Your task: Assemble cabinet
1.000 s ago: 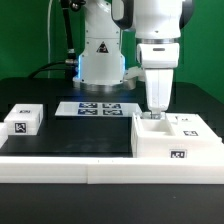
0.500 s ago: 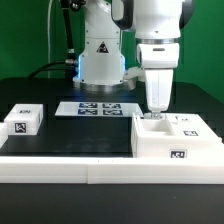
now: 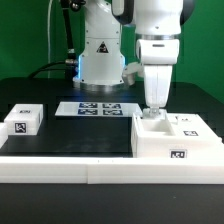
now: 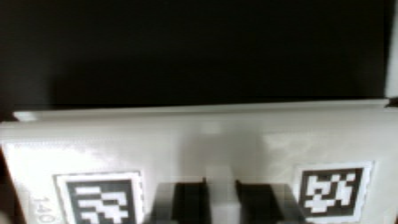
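The pincer (image 3: 152, 108) hangs just above a recess of the large white plastic cabinet box (image 3: 178, 146), which sits on the black table (image 3: 70, 135) at the exterior view's right. The pincer is nearly closed, most likely on something thin. A small white tagged block (image 3: 22, 122) lies well apart, so most of the assembly seems left.

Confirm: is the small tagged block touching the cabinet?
Apart. The exterior view shows the small tagged block at its left, the cabinet at its right, black mat between.
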### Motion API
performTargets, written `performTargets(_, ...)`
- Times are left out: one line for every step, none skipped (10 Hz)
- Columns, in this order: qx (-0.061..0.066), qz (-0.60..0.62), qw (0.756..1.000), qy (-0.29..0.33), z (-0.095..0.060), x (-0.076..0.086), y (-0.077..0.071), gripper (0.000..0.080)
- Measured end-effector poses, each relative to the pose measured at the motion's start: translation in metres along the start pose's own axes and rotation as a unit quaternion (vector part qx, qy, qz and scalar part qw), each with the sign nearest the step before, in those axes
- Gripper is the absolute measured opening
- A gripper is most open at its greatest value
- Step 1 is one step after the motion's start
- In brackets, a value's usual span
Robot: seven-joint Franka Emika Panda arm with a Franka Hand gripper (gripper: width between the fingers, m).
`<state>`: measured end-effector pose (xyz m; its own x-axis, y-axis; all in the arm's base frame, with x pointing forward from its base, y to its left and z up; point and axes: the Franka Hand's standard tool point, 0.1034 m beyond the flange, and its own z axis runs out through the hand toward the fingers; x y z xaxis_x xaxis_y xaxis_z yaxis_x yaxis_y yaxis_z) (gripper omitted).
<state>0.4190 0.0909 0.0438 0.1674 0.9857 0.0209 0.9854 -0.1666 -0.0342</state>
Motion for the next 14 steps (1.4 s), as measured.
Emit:
performTargets(0.000, -0.002, 1.000, -0.006, -0.009, -0.001, 0.001, 0.0068)
performTargets(-0.002, -0.001, 1.000, -0.010, -0.016, -0.003, 0.003, 0.0068)
performTargets(-0.003, 0.000, 1.000, -0.012, -0.020, -0.005, 0.004, 0.0068)
performTargets(-0.004, -0.002, 1.000, -0.012, -0.021, -0.009, 0.007, 0.0068)
performTargets(-0.005, 0.000, 1.000, -0.011, -0.022, -0.015, 0.011, 0.0068)
performTargets(-0.005, 0.001, 1.000, -0.009, -0.020, -0.021, 0.016, 0.0068)
performTargets(-0.005, 0.005, 1.000, -0.008, -0.020, -0.025, 0.022, 0.0068)
performTargets(-0.007, 0.009, 1.000, -0.007, -0.020, -0.026, 0.027, 0.0068)
performTargets(-0.009, 0.010, 1.000, -0.006, -0.022, -0.026, 0.030, 0.0068)
performTargets(-0.010, 0.011, 1.000, -0.006, -0.023, -0.025, 0.031, 0.0068)
performTargets(-0.012, 0.012, 1.000, -0.005, -0.024, -0.023, 0.033, 0.0068)
performTargets(-0.013, 0.013, 1.000, -0.004, -0.025, -0.021, 0.035, 0.0068)
performTargets(-0.014, 0.013, 1.000, -0.004, -0.024, -0.020, 0.036, 0.0068)
performTargets(-0.012, 0.012, 1.000, -0.004, -0.022, -0.019, 0.034, 0.0068)
